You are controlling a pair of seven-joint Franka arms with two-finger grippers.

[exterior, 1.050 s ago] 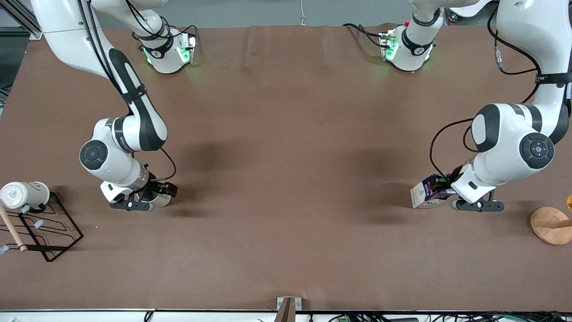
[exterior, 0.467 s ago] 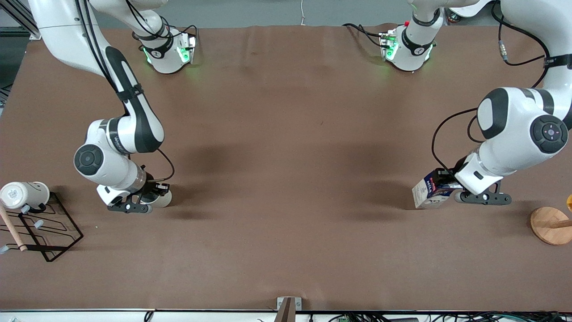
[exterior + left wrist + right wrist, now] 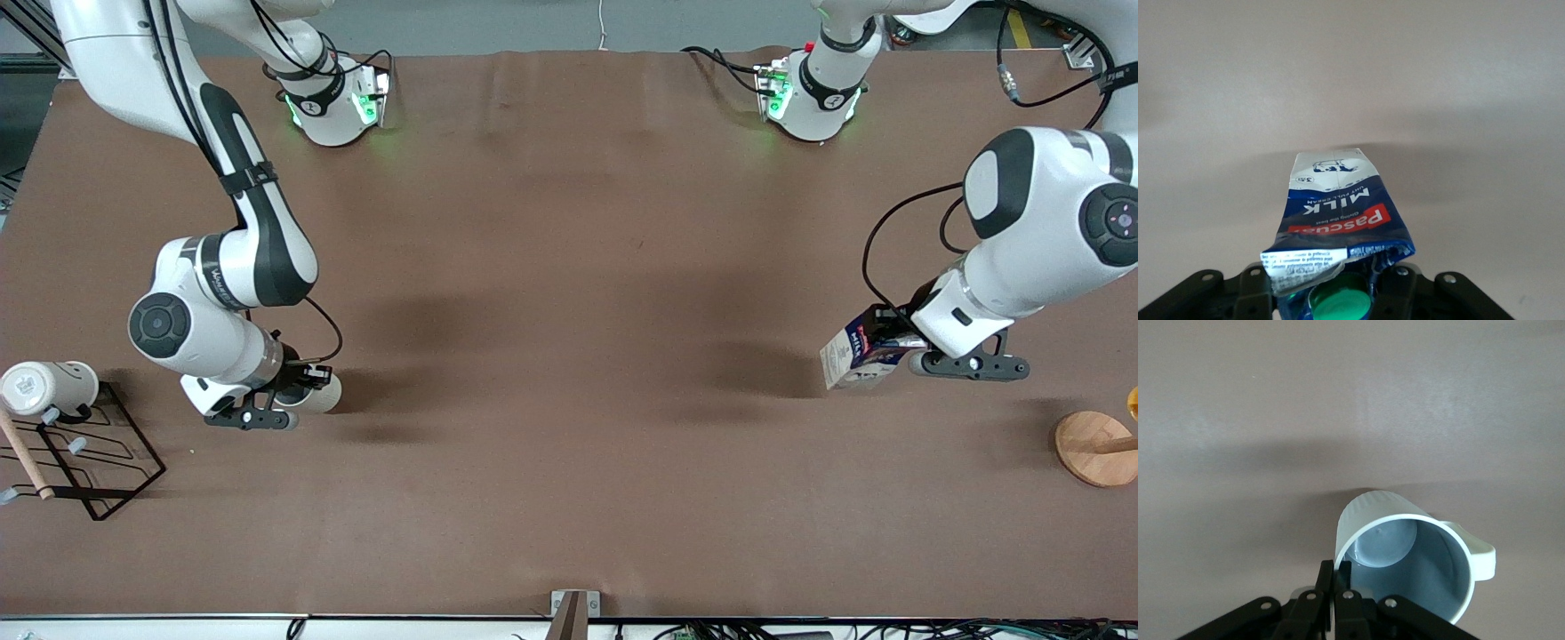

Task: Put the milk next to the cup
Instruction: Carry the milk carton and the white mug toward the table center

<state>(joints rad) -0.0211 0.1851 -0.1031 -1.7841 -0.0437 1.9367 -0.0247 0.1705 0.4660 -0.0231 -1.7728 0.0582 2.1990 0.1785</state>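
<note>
Though hidden frontally, milk's [image 3: 1338,207] green cap [image 3: 1339,305]

Two robot arms work over one brown worktop [image 3: 569,267], each with one gripper: the left gripper [image 3: 925,351] and the right gripper [image 3: 276,400]. There is one milk carton [image 3: 852,357], one beige-grey cup [image 3: 322,394] and one white cup [image 3: 44,388], so two cups in all. There is also one black wire rack [image 3: 98,453], one wooden stick [image 3: 22,458] and one round wooden base [image 3: 1095,448].
</note>
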